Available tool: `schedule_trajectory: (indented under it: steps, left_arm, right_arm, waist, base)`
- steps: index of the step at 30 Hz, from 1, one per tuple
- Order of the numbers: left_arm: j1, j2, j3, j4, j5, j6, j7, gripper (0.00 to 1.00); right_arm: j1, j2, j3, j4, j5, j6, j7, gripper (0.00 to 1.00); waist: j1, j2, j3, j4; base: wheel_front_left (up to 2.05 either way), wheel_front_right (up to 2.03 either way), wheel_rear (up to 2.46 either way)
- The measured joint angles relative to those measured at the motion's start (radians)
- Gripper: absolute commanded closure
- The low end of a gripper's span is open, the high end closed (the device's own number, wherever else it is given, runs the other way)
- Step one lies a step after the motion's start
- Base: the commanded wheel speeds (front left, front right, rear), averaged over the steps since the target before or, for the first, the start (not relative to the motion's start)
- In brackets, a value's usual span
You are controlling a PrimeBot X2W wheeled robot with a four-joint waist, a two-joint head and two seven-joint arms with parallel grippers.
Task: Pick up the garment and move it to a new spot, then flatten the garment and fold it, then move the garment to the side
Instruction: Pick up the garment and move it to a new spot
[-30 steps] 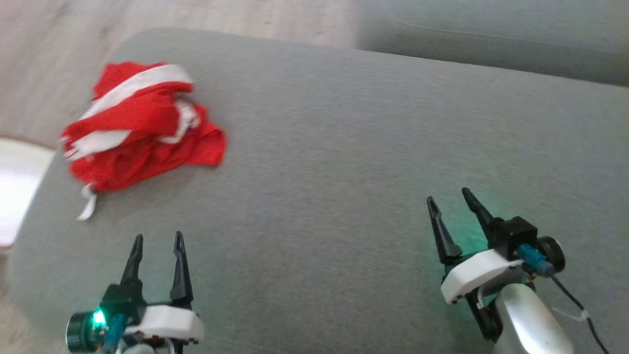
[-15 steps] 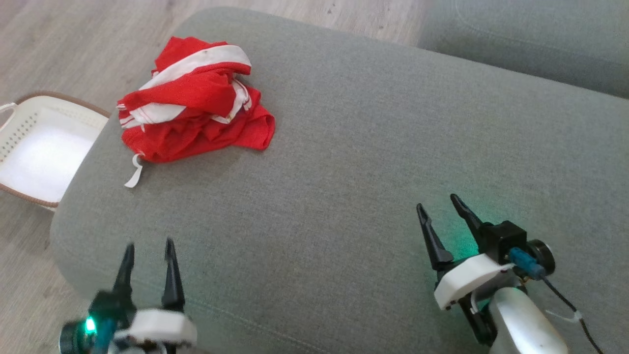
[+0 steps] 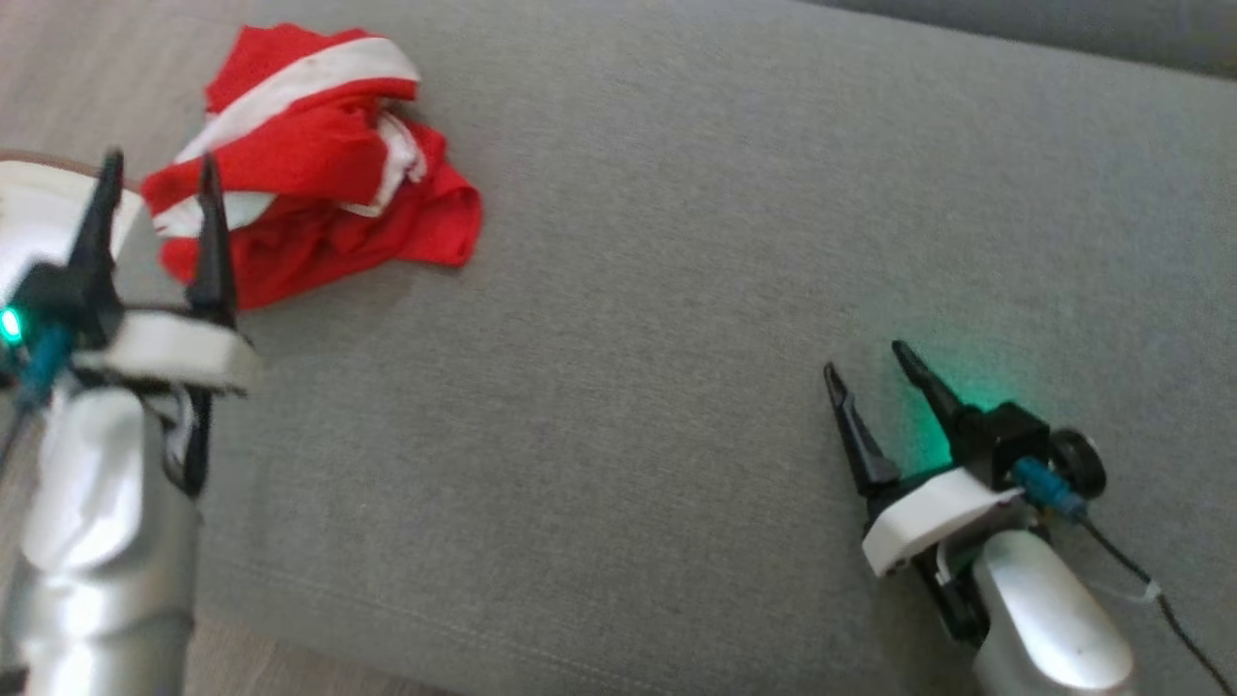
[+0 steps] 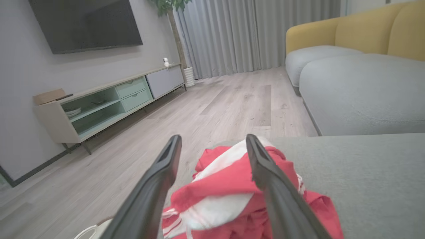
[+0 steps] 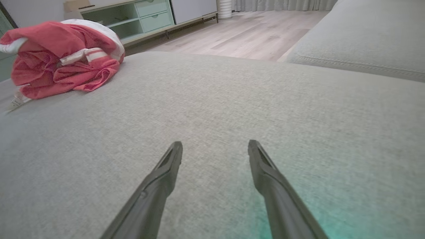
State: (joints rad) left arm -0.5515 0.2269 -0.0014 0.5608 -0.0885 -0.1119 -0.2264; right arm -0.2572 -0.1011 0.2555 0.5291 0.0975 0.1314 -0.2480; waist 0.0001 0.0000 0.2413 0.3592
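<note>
Head view: your left gripper [image 3: 159,158] lines up on the crumpled red-and-white fabric garment [image 3: 309,164].
It lies heaped at the frame's upper left, near the edge of the grey upholstered sofa cushion [image 3: 676,242], so that arm reaches forward, jaws apart, likely for the pick-up; your right gripper [image 3: 864,356], also spread and empty, hovers low at lower right.

The head camera looks steeply down on the grey sofa cushion [image 3: 676,290]. Both wrist cameras sit low, facing across it; all three share the red garment [image 3: 309,193], the left wrist nearest.
</note>
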Motion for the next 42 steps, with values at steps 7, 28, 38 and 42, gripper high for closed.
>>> schedule_trajectory:
  steps: [7,28,38,42]
  left_arm:
    - [-0.168,0.059,-0.026,0.153,-0.026,-0.012,0.052,0.00]
    - [-0.364,0.121,-0.114,0.476,-0.058,-0.001,0.294,1.00]
    - [-0.382,0.149,-0.164,0.406,-0.025,0.002,0.114,1.00]
    - [-0.423,0.143,-0.208,0.338,-0.025,-0.004,0.066,1.00]
  right_arm:
    - [-0.043,-0.037,0.001,-0.020,0.008,0.000,-0.001,0.00]
    - [-0.102,-0.048,0.043,-0.035,0.044,0.000,-0.016,0.00]
    - [-0.057,-0.021,0.035,0.025,0.069,0.000,-0.014,0.00]
    - [-0.002,0.004,0.033,0.041,0.079,0.000,-0.011,0.00]
  waist:
    - [0.0000,0.0000,0.065,-0.067]
    - [0.0000,0.0000,0.139,-0.168]
    - [-0.0001,0.0000,0.034,-0.176]
    - [-0.0003,0.0000,-0.034,-0.193]
  base:
    - [0.00,0.00,0.00]
    - [0.00,0.00,0.00]
    - [0.00,0.00,0.00]
    - [0.00,0.00,0.00]
